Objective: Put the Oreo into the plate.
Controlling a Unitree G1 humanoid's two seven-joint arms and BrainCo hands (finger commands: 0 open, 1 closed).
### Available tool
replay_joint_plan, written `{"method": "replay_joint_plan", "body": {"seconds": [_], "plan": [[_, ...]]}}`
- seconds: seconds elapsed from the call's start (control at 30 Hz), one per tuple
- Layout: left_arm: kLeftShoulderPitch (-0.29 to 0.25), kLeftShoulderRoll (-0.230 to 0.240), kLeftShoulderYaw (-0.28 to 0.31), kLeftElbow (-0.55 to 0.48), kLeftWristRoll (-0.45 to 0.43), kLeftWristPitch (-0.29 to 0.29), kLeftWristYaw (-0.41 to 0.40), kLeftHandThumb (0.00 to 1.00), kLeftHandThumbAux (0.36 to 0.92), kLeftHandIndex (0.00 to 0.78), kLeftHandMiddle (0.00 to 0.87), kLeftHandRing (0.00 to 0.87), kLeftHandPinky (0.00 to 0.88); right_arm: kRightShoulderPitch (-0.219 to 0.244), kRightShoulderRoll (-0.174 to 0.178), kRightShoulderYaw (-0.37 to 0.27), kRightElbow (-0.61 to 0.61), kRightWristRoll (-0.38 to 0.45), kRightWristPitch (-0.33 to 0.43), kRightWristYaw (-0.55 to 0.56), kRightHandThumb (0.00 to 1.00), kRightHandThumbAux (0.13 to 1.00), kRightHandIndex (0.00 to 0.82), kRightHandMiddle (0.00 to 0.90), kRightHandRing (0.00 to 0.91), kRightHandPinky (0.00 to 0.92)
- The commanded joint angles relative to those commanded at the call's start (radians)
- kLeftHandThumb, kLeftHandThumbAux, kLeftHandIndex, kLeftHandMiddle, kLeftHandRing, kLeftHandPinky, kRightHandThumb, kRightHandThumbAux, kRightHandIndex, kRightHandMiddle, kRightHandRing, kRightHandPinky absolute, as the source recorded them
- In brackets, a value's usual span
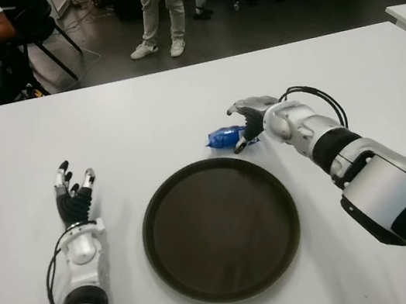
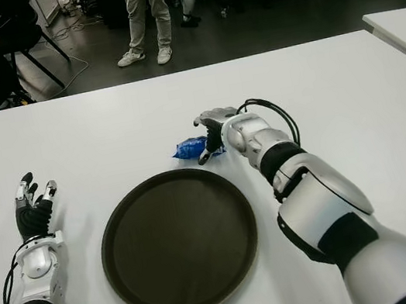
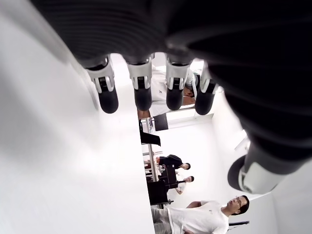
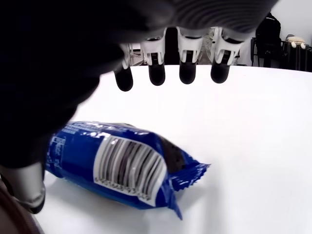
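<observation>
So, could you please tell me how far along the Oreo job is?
Nothing is placed yet: the plate holds nothing. In hand: the right hand is over the blue Oreo pack on the table, fingers open, not gripping. Left: grasp, lift, place. The left hand shows left of the plate.

The robot is showing two arms built from glossy silver-white shells with matte black bands between the segments. The right forearm point(image 1: 386, 186) is wearing a broad pale casing that is giving way to a black section near the elbow, and thin black cables point(image 1: 315, 97) are looping out beside the wrist. The right hand point(image 1: 249, 122) is presenting a silver-grey back with dark fingers. The left hand point(image 1: 74, 194) is showing black ribbed fingers with pale silver joint caps and rounded black tips point(image 3: 143, 97), and a black cable point(image 1: 54, 273) is running along the slim left forearm.
</observation>
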Motion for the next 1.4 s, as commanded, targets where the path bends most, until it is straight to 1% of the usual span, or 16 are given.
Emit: {"method": "replay_joint_plan", "body": {"seconds": [0.13,0.3,0.73,0.9,1.13,1.33,1.4], "plan": [[0.002,0.002,-0.008,-0.001,0.012,0.001,0.013,0.338,0.601,0.027,0.035,0.001,0.000,-0.003,0.003,0.002,0.002,0.001,0.000,0.001,0.000,0.602,0.000,0.000,0.000,0.000],[0.001,0.002,-0.007,0.001,0.014,0.007,0.020,0.326,0.591,0.022,0.035,0.004,0.000,-0.003,0.009,-0.001,0.012,0.005,-0.001,-0.012,0.000,0.588,0.000,0.000,0.000,0.000],[0.007,0.002,-0.006,-0.001,0.009,-0.001,0.009,0.329,0.579,0.016,0.022,0.001,0.000,-0.013,0.013,0.005,0.017,0.001,0.005,0.010,0.000,0.591,0.000,0.000,0.000,0.000],[0.006,0.002,-0.005,0.000,0.010,-0.002,0.013,0.334,0.596,0.026,0.038,0.003,0.000,0.009,0.018,0.011,0.031,-0.004,0.012,0.001,0.000,0.607,0.000,0.000,0.000,0.000],[0.006,0.003,-0.006,0.001,0.012,-0.004,0.016,0.327,0.591,0.032,0.043,0.000,0.000,0.014,0.017,0.013,0.034,-0.004,0.014,0.006,0.000,0.604,0.000,0.000,0.000,0.000],[0.009,0.002,-0.008,-0.004,0.012,-0.004,0.012,0.335,0.593,0.024,0.030,0.000,0.000,0.041,0.018,0.013,0.041,-0.001,0.021,-0.002,0.000,0.603,0.000,0.000,0.000,0.000],[0.009,0.002,-0.007,-0.004,0.010,-0.004,0.010,0.333,0.592,0.022,0.028,0.000,0.000,0.044,0.018,0.013,0.041,0.000,0.022,-0.003,0.000,0.601,0.000,0.000,0.000,0.000]]}}
